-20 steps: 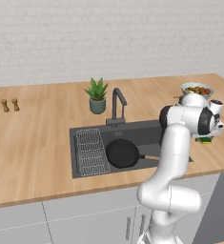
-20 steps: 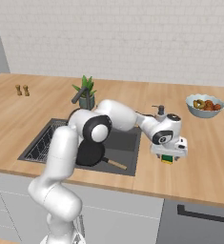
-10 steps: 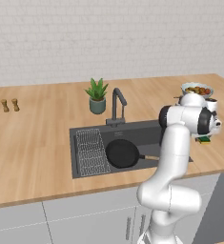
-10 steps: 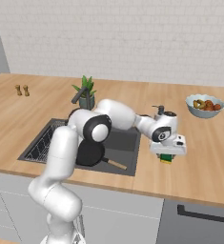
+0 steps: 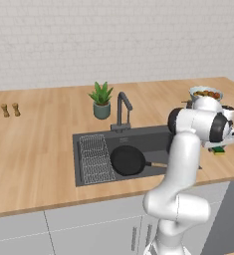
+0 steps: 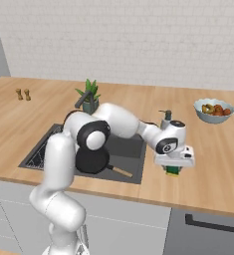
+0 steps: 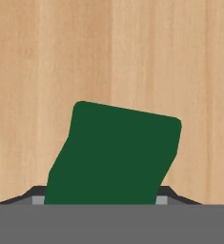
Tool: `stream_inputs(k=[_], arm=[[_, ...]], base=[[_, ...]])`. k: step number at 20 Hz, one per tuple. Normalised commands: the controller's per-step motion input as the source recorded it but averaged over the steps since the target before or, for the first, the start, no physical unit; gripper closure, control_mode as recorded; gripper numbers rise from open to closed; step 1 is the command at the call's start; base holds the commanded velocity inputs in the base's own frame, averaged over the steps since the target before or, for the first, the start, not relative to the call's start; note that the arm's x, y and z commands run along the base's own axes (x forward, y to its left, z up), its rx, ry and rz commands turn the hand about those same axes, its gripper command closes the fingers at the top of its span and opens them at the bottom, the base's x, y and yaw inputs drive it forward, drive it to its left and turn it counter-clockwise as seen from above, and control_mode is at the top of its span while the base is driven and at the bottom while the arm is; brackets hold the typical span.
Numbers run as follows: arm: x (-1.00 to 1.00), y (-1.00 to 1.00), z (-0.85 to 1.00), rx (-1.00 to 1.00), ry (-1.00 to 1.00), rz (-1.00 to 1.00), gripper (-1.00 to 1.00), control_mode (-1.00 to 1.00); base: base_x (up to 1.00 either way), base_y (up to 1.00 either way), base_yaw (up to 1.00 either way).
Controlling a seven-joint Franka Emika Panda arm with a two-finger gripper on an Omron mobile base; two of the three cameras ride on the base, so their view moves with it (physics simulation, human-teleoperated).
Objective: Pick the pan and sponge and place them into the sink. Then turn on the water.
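While the sponge [image 7: 114,153] sits between the two finger tips with its green top facing up, the gripper [image 6: 174,168] looks closed on it, low over the wooden counter [image 6: 223,149] to the right of the sink [image 5: 91,139]. Its soft sides make it easy to squeeze. The pan [image 5: 128,160] already lies in the sink, so I think the sponge goes there next.
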Motion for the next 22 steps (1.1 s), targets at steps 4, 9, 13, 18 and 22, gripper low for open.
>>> stream_inputs(k=[4, 9, 13, 18, 22], arm=[[-0.63, 0.39, 0.55, 0.00, -0.19, 0.15, 1.00, -1.00], [-0.36, 0.47, 0.68, -0.03, -0.15, 0.30, 1.00, -1.00], [-0.23, 0.37, 0.41, -0.03, -0.11, 0.48, 1.00, -1.00], [-0.11, 0.43, 0.26, -0.01, -0.04, 0.50, 1.00, -1.00], [-0.02, 0.48, 0.25, 0.00, -0.05, 0.48, 1.00, -1.00]], base=[[0.00, 0.00, 0.00], [0.00, 0.00, 0.00], [0.00, 0.00, 0.00], [0.00, 0.00, 0.00], [0.00, 0.00, 0.00]])
